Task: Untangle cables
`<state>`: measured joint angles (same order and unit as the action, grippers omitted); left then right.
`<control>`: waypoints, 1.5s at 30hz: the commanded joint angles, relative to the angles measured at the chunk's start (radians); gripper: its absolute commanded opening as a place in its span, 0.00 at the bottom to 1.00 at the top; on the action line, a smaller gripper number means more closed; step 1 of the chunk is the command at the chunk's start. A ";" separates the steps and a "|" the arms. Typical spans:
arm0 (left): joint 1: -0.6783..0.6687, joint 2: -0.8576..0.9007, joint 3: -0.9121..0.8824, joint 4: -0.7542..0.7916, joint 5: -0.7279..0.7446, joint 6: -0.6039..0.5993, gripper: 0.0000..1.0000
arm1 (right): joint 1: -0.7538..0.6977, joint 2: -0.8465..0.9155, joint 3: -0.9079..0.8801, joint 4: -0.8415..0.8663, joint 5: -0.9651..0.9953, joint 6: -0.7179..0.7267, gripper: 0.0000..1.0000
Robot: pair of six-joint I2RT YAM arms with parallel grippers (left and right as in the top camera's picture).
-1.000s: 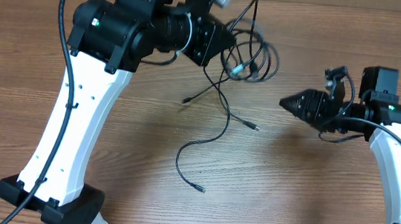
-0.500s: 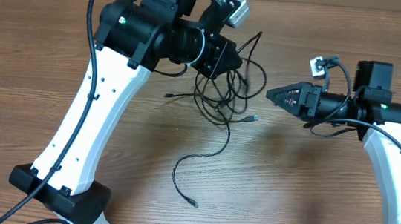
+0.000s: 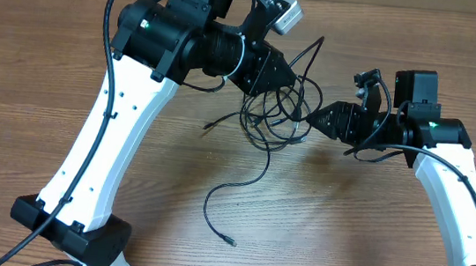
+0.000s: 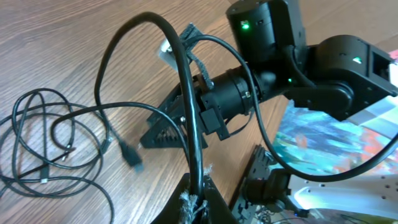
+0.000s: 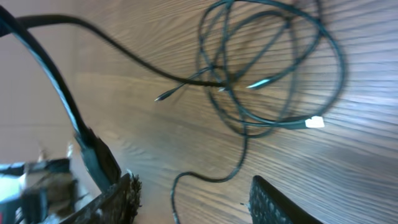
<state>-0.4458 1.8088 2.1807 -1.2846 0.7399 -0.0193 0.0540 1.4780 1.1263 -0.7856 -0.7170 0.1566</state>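
Plainly, left pincer [image 3: 283,70] grasps the one tangle of cables [image 3: 267,125]; right pincer [image 3: 313,119] released.

A wood-grain table [image 3: 343,233] fills the overhead view. In the left wrist view, a blurred, colourful patch [image 4: 336,140] lies beside its edge.

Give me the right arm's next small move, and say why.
Probably ease the right pincer forward into the loops and close on one strand. It is open at the edge of the cables, while the left pincer holds one strand raised; a second grip would let the arms pull apart.
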 commanded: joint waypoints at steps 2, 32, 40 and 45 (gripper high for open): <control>-0.006 -0.047 0.011 0.003 -0.124 0.035 0.04 | 0.005 -0.002 0.019 -0.023 0.128 0.030 0.55; 0.566 -0.341 0.183 0.397 -0.412 -0.296 0.04 | 0.005 0.000 0.018 -0.173 0.380 0.030 0.55; 0.577 -0.272 0.174 0.109 -0.907 -0.296 0.04 | 0.005 0.000 0.018 -0.187 0.380 0.030 0.55; 0.578 -0.142 0.171 -0.073 -1.291 -0.394 0.04 | 0.005 0.000 0.018 -0.196 0.380 0.029 0.55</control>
<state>0.1253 1.5936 2.3558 -1.3056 -0.2352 -0.3355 0.0544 1.4776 1.1263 -0.9810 -0.3470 0.1833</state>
